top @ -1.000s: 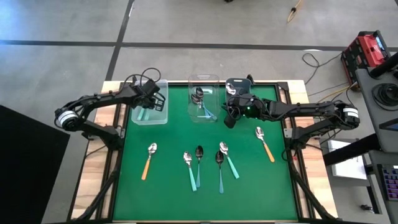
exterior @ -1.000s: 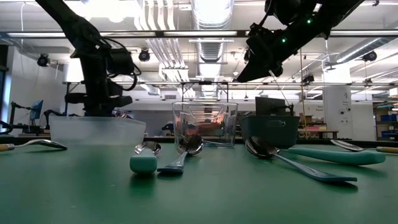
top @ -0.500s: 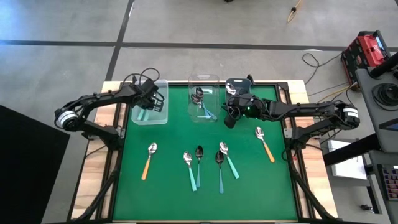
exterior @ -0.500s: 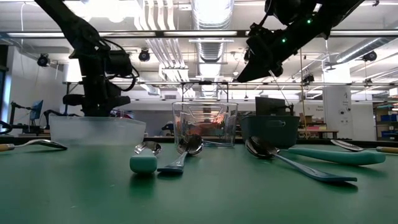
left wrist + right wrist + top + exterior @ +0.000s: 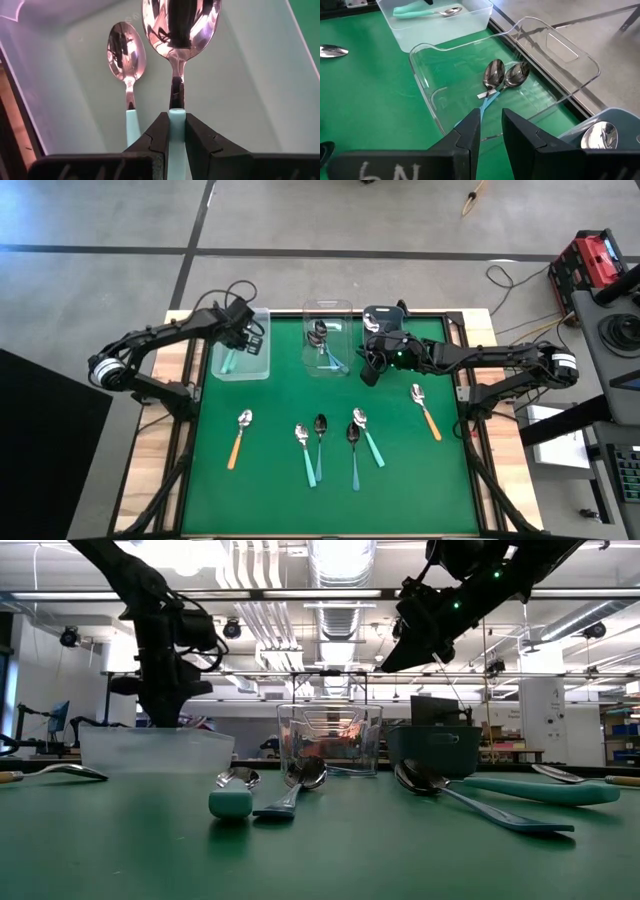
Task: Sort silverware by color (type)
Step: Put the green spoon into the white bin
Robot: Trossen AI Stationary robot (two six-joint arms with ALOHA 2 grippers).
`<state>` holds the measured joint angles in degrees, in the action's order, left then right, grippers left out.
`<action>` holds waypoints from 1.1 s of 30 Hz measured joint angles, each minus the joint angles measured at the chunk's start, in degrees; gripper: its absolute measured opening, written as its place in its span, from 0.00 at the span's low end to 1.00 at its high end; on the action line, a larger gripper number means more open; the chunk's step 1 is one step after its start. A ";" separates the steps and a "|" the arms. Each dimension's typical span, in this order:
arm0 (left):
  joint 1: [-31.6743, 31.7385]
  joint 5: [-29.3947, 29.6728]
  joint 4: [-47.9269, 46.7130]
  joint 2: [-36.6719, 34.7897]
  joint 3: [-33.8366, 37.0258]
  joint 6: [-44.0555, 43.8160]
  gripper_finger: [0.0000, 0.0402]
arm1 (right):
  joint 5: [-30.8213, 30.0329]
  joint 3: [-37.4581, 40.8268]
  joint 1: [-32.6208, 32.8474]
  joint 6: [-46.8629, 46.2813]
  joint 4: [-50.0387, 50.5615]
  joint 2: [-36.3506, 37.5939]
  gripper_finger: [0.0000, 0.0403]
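My left gripper (image 5: 176, 120) is over the frosted bin (image 5: 240, 356) at the far left and is shut on a mint-handled spoon (image 5: 180, 25). A second mint spoon (image 5: 127, 52) lies on the bin's floor. My right gripper (image 5: 491, 125) hangs open and holds nothing, above the mat beside the clear bin (image 5: 327, 348). That bin holds two blue-handled spoons (image 5: 501, 77). On the mat lie two orange-handled spoons (image 5: 238, 438) (image 5: 426, 410) and several teal-handled ones (image 5: 340, 445). My left gripper pinches the mint handle (image 5: 176, 114) between its two fingers, right where it meets the metal neck. The fingers slant steeply down from above and lie along the handle. The bowl points ahead of the fingertips, down into the frosted bin. Whether the bowl touches the floor, I cannot tell.
A grey bin (image 5: 385, 320) stands at the far right of the row and has a spoon bowl (image 5: 601, 135) in it. Green mat (image 5: 270, 400) shows bare between the bins and the loose spoons. Wooden table edges (image 5: 160, 450) flank the mat.
My left gripper has risen a little above the frosted bin, still shut on the mint spoon.
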<state>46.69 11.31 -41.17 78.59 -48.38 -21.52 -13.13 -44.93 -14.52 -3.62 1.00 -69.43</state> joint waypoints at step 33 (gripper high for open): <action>3.31 -2.84 -1.14 11.41 -6.36 6.43 0.06 | -0.02 0.00 -0.02 0.51 0.00 0.00 0.17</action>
<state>50.00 8.47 -42.30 90.00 -54.74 -15.09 -13.15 -44.93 -14.55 -3.11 1.01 -69.43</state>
